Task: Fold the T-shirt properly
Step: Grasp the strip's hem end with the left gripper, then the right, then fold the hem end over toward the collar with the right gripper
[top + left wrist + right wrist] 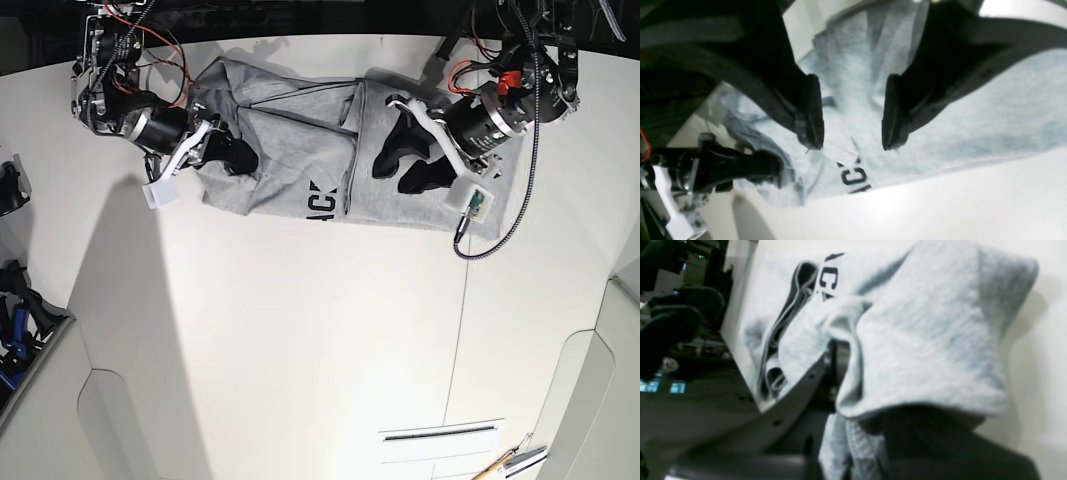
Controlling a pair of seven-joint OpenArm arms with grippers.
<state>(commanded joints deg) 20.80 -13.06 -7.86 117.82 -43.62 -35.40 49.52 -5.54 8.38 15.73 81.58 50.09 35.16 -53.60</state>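
White worktop (300, 350) filled most of the overhead view, with dark clutter beyond its far edge and at the left side. Along the far edge, roughly at its middle, lay the T-shirt (290, 150), a heather-grey garment partly folded, with a flap laid over its middle and a few black block letters (322, 201) showing at the near hem. From the far left corner the right arm reached in, and the right gripper (232, 152) sat at the shirt's left end; in its wrist view grey cloth draped over one finger and bunched between the fingers, so it looked clamped on the fabric, though the fingertips were hidden. From the far right corner came the left arm, and the left gripper (405, 163) hung over the shirt's right half. In the left wrist view its two black fingers (811, 113) stood clearly apart with bare grey cloth between them, gripping nothing, and the printed letters lay just below them. Near the worktop's near right corner lay a small pen-like item (505, 464), too small to identify.
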